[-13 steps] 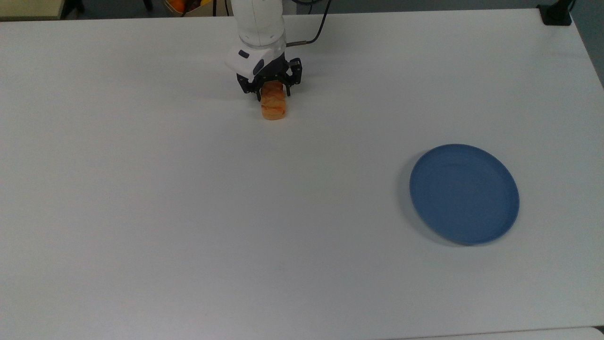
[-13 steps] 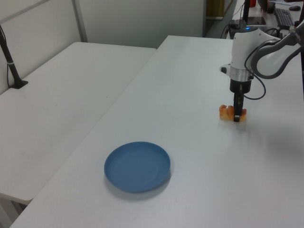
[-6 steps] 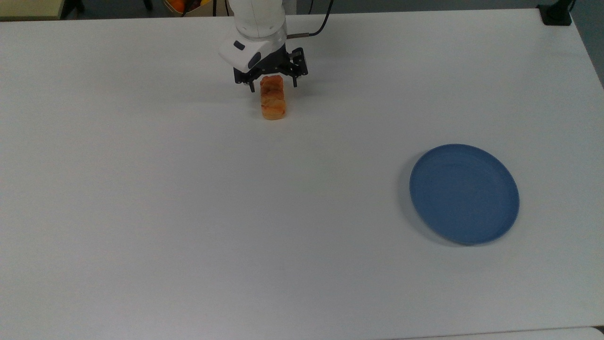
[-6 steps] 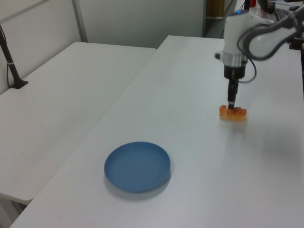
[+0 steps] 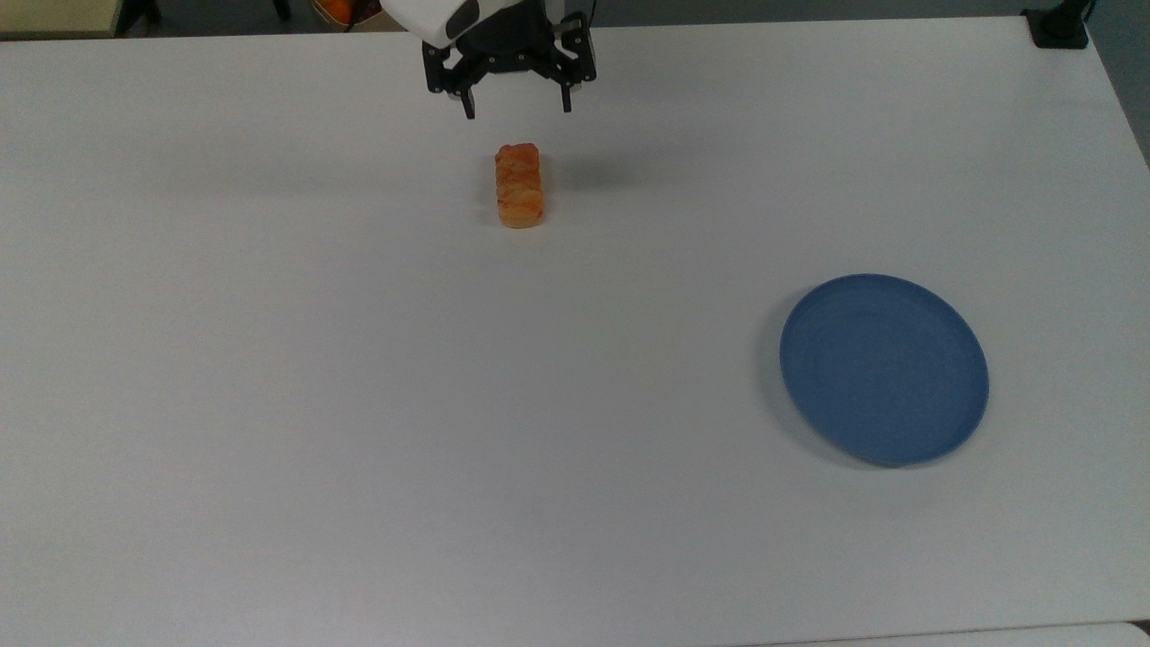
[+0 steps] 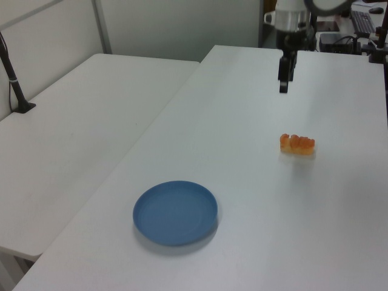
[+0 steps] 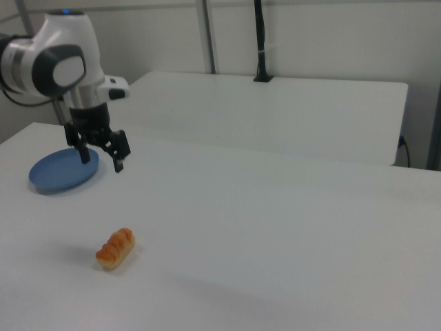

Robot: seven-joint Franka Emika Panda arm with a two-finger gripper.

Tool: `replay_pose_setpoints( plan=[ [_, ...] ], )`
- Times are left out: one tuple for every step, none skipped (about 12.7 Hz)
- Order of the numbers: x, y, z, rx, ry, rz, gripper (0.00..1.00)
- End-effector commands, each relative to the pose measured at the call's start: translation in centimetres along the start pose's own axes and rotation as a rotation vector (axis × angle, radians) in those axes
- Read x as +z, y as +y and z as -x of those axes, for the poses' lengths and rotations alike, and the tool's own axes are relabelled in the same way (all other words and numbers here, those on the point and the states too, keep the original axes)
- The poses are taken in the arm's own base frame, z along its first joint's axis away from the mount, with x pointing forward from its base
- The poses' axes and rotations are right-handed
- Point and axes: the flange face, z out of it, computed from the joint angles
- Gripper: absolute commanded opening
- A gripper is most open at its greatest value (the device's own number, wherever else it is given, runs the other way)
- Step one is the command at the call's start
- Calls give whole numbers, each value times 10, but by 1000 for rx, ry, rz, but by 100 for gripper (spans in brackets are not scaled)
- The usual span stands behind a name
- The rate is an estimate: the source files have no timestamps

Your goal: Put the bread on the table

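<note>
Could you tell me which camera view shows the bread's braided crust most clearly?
The top view: it looks straight down on the bread, showing its full length and crust bands on the table. The left view shows its bumpy side; the right view shows it at an angle.

Golden-orange bread (image 5: 519, 187) — perhaps braided — white table (image 5: 359, 404), blue plate (image 5: 884, 368).
</note>
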Motion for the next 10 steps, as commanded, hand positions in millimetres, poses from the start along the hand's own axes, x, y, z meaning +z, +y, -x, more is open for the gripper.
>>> replay_pose_setpoints(
  plan=[
    [-59,-9,8,88,5,-20,100],
    [-70,-15,12,114,0,-18,100],
    [-82,-18,14,144,17,-21,100],
    [-92,-20,17,169,35,-23,100],
    [-97,-25,18,170,43,-24,100],
    [-104,-27,21,167,56,-25,100],
    [-107,-27,23,168,63,-26,100],
    [-108,-26,23,170,63,-26,100],
    [-107,-26,23,170,60,-25,100],
    [-107,-25,23,171,59,-25,100]
  ],
)
